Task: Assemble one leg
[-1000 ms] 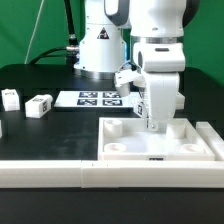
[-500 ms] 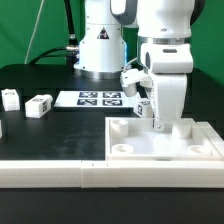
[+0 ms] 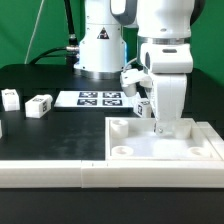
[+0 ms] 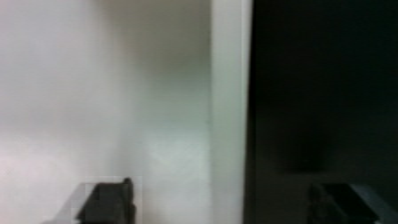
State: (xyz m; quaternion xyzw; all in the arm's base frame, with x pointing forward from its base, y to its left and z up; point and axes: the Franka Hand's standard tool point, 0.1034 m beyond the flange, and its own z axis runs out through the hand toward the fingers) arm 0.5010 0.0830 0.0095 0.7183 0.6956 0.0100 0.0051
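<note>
Gripper (image 3: 160,127) low over the far corner of the white panel (image 3: 150,150), on the exterior view's right

In the wrist view the two dark fingers (image 4: 107,203) sit wide apart, so the jaws are spread and pinch nothing; between them the picture is blurred, with pale panel on one side and black worktop (image 3: 60,135) on the other. A leg (image 3: 40,105) lies on the worktop at the exterior view's left, well apart from the gripper, with a second leg (image 3: 10,98) just beyond it. The marker board (image 3: 100,98) lies between the legs and the arm, and the long white bar (image 3: 45,172) runs along the front
</note>
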